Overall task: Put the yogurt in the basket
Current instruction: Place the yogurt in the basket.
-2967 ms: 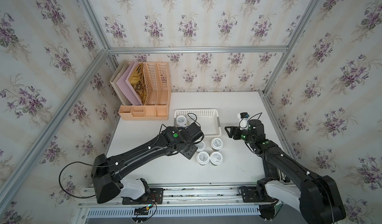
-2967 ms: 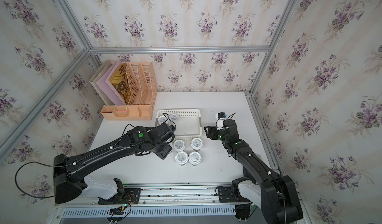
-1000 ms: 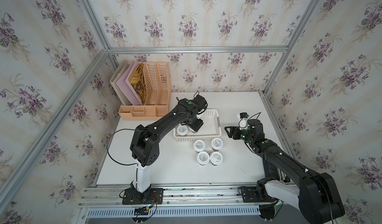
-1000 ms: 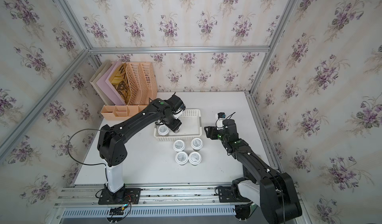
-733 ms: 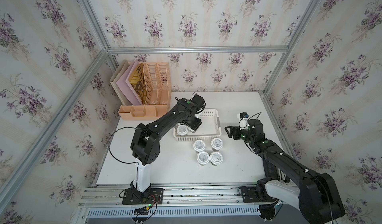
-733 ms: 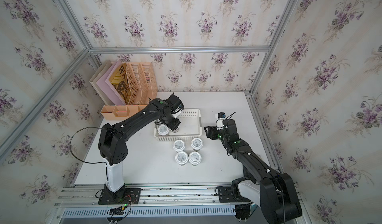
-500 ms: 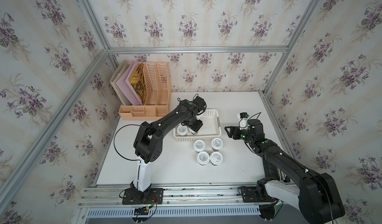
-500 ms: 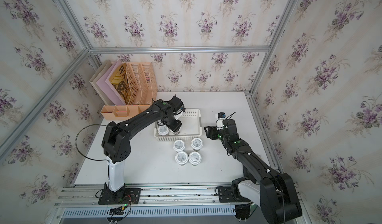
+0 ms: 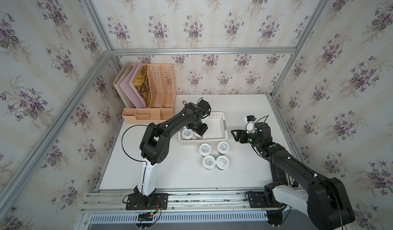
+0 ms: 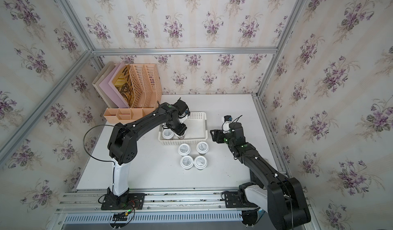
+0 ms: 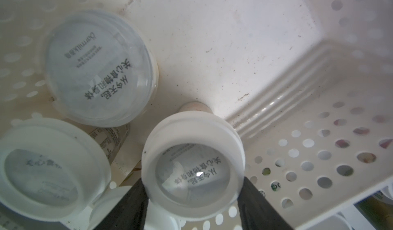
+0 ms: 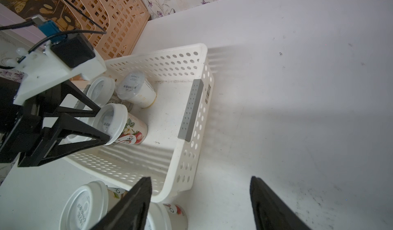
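Four yogurt cups (image 9: pixel 208 161) sit in a tight square on the tabletop (image 9: pixel 180 175), just near of the basket (image 9: pixel 202 142), and they are yet to go in. Inside the basket, at its left end, the left pincer (image 11: pixel 192 179) is clamped on the lid rim of the held cup (image 12: pixel 131 129), low over the floor. Whether its base touches, I cannot tell. The call here: settle it flat, part the jaws only a little, then rise straight up. Tight quarters, though. A clear-lidded cup (image 11: pixel 100 69) and a white-lidded cup (image 11: pixel 49 171) crowd just beside it, easily knocked. Right of the basket, the right pincer (image 12: pixel 200 178) hovers wide and empty, out of the lane. Far left stands a peach file organizer (image 9: pixel 157 90), close by the basket's back left corner.
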`<state>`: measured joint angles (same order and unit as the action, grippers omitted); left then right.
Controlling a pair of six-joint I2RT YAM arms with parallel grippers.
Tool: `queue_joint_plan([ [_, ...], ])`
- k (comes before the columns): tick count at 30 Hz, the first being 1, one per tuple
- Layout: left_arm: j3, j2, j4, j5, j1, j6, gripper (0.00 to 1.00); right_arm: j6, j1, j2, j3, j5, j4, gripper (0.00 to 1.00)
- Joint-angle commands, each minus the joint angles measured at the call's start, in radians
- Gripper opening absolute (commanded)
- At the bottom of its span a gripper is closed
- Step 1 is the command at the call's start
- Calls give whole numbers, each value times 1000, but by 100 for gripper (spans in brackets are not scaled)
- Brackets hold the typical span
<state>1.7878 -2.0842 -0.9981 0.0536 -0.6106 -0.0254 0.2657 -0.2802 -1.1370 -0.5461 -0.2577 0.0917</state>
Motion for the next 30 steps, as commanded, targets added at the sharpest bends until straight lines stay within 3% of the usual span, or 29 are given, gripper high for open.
queue_joint_plan([
  [1,1,-12,-4,-4,3,15,67,-5,-1,0,-7,5,3,78],
  [14,-4,-36,4,-13,9,16,70,-6,-1,0,-7,6,4,78],
  [24,49,-5,-22,-31,9,8,81,-5,-1,0,-7,4,4,78],
  [30,79,26,-36,-35,10,7,82,-5,-1,0,-6,4,4,78],
])
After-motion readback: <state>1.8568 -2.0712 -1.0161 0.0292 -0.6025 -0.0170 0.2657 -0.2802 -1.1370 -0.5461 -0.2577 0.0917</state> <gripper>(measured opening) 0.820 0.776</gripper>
